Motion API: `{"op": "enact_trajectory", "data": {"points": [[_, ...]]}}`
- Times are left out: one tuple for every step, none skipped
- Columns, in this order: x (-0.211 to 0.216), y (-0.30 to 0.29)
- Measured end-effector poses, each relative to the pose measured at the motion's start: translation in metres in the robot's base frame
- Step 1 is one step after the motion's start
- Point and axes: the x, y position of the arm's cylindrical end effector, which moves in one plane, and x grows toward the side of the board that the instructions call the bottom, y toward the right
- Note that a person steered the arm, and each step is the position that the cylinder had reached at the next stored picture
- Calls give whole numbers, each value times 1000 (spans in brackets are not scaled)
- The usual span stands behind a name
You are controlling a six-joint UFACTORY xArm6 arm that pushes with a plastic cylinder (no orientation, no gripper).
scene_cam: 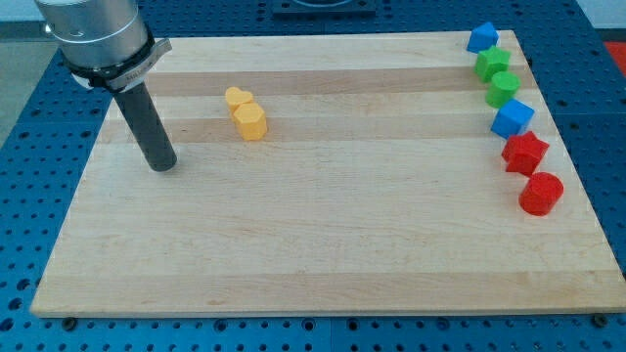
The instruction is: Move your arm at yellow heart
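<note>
**Tip set down left of the yellow blocks**

A wooden worktop (323, 254) is seen lying on a blue perforated base (29, 196). The arm (93, 39) enters from the view's top left, and its dark rod is angled down so that my tip (161, 166) is placed on the wood, left of and slightly below the yellow pair, apart from both. No fingers are carried by this rod, so nothing is grasped.

The yellow heart (250, 121) is found in the upper left part of the board, touching a second yellow block (236, 97) below it, whose shape cannot be made out with certainty.

Along the right edge a column is formed, top to bottom: a blue block (481, 38), a green star (492, 64), a green block (503, 88), a blue cube (512, 119), a red star (525, 153) and a red cylinder (541, 194).
</note>
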Motion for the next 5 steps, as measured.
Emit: {"op": "enact_trajectory", "data": {"points": [[-14,-9],[-44,-13],[-70,-6],[-77,25],[-77,69]]}}
